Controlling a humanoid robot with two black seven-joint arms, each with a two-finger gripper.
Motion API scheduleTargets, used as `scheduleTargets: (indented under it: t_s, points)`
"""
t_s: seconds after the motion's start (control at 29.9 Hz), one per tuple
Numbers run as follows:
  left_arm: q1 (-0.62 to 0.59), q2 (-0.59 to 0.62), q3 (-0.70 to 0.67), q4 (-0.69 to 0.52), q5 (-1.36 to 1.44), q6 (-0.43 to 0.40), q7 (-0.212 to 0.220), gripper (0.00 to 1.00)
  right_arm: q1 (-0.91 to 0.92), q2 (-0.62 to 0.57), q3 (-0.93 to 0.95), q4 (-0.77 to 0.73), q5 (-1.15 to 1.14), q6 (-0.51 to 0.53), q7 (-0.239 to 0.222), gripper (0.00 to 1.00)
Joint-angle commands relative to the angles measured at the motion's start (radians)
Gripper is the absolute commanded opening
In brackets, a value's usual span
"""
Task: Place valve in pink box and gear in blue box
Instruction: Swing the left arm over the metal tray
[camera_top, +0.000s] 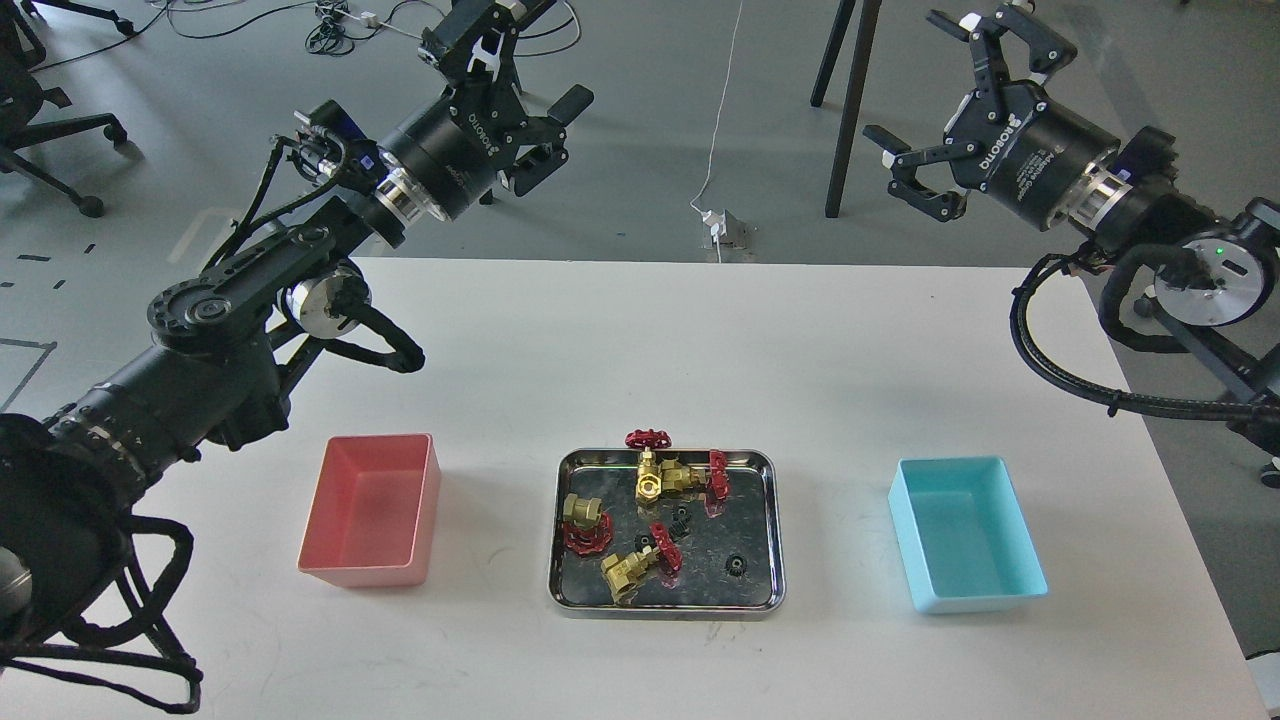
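Closest to the camera, the white tabletop (640, 350) carried three containers in a row: the pink box (372, 510) on the left, a shiny steel tray (667, 600) in the middle, and the blue box (965, 533) on the right. Both boxes looked empty.

All the parts lay in the tray. One valve (630, 571) sat near the front edge, another (585, 522) at the left, and two more crowded together at the back, their brass bodies touching or nearly so. A gear (734, 565) lay alone toward the front right; other small black gears sat between the valves near the middle.

Farther back, both arms hung high above the tabletop. The left end effector (520, 95) had its fingers spread wide and held nothing. The right end effector (945, 120) was likewise wide open and empty.

Nothing had been sorted yet. The risk lay in the clutter: a grasp on the back pair could catch both valves at once, and the tiny gears could slip from the fingers or skid on the polished steel. The tray itself might slide if nudged.
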Motion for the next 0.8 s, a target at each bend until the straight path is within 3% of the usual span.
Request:
scheduleTargets:
  t_s: [0.0,0.17,0.37,0.57,0.64,0.77]
  points:
    - [-0.009,-0.002,-0.005,-0.002,-0.001,0.0,0.0,1.0,-0.009,-0.006,0.009,0.001,0.014,0.0,-0.011,1.0]
    - [-0.015,0.008,-0.044,-0.009,-0.04,0.0,0.0,1.0,-0.014,-0.029,0.045,0.003,0.074,0.0,-0.011,1.0]
    - [0.043,-0.05,-0.239,-0.031,-0.241,0.0,0.0,1.0,-0.004,-0.044,0.142,-0.022,0.167,0.0,-0.011,1.0]
    - [0.021,-0.027,-0.246,-0.213,-0.187,0.0,0.0,1.0,-0.012,-0.085,0.177,-0.039,0.172,0.0,-0.01,1.0]
    - [-0.053,0.052,-0.144,-0.274,-0.121,0.0,0.0,1.0,-0.015,-0.11,0.171,-0.035,0.172,0.0,-0.01,1.0]
    - [-0.299,0.18,0.319,-0.357,-0.073,0.0,0.0,0.99,-0.018,-0.116,0.171,-0.043,0.171,0.0,-0.01,1.0]
